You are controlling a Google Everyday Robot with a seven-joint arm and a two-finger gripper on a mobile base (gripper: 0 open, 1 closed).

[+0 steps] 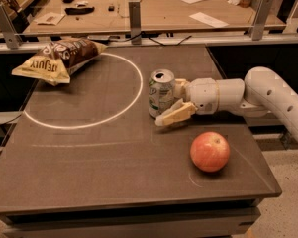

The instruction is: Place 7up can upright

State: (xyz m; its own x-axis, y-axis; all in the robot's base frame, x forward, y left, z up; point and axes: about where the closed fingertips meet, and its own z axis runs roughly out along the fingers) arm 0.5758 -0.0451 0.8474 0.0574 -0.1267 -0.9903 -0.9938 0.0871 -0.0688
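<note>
The 7up can (pixel 162 93), silvery with pale green markings and its pull-tab top facing up, stands upright on the dark table (pixel 114 167), just right of the white circle line. My gripper (pixel 161 108) reaches in from the right at can height, with the can between its fingers. The near tan finger (pixel 175 114) angles outward, and its tip lies on the table just in front of the can's base. The far finger is hidden behind the can. The jaws look spread rather than pressed on the can.
A red apple (pixel 210 151) lies front right of the gripper. A brown and yellow chip bag (pixel 59 58) lies at the back left on the white circle (pixel 89 124). A rail with metal posts (pixel 134 15) runs behind the table, with a wooden bench beyond it.
</note>
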